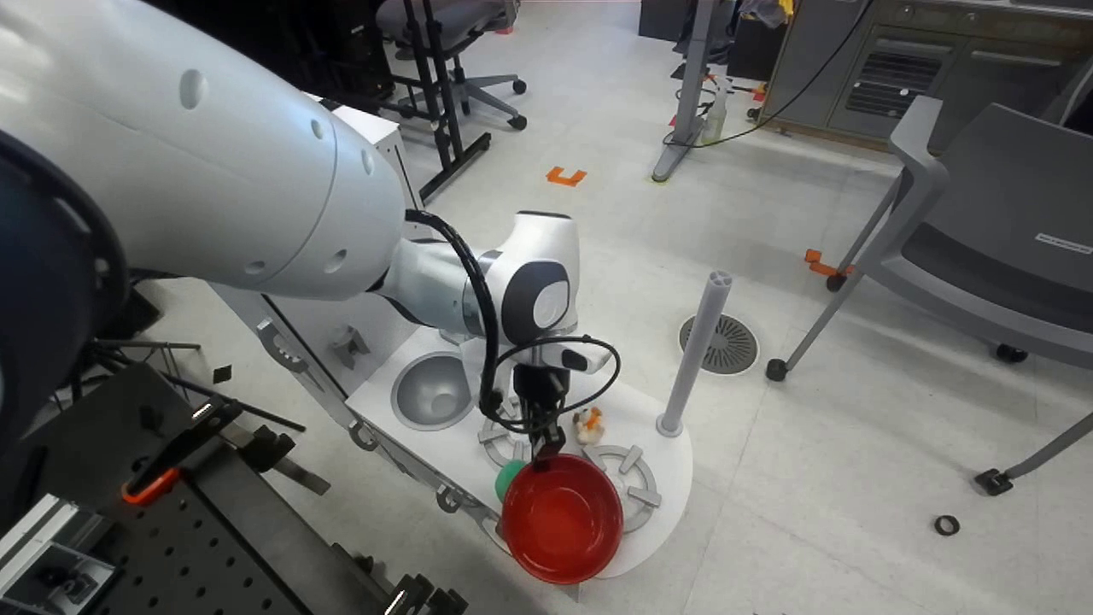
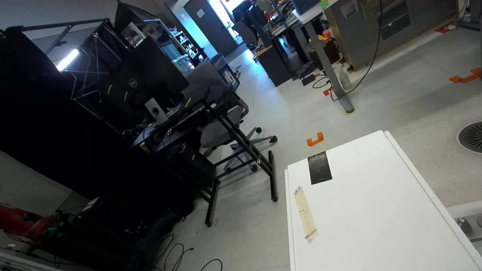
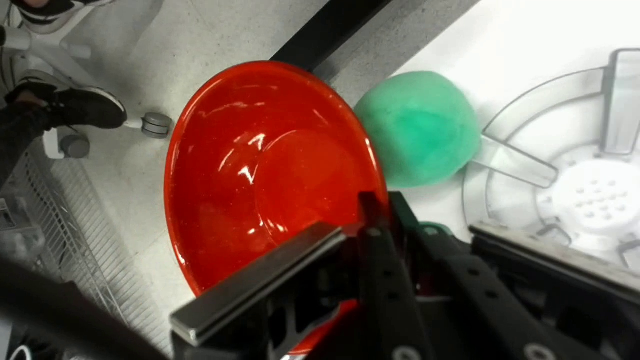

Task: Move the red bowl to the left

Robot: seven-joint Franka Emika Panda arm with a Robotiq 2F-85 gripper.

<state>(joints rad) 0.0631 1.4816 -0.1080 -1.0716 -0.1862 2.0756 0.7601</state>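
While your gripper pinches bowl by rim, you're by white counter edge; chair, drain on floor.

The white Franka Panda arm reaches from the near left toward the right, its wrist bent and the Robotiq gripper pointing downward; the jaws are pinched together, a slim gap between them.

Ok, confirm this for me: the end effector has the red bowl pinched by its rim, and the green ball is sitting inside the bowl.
Not quite: the green ball is outside the red bowl, next to its rim, as the wrist view shows. The end effector does have the bowl pinched by its rim.
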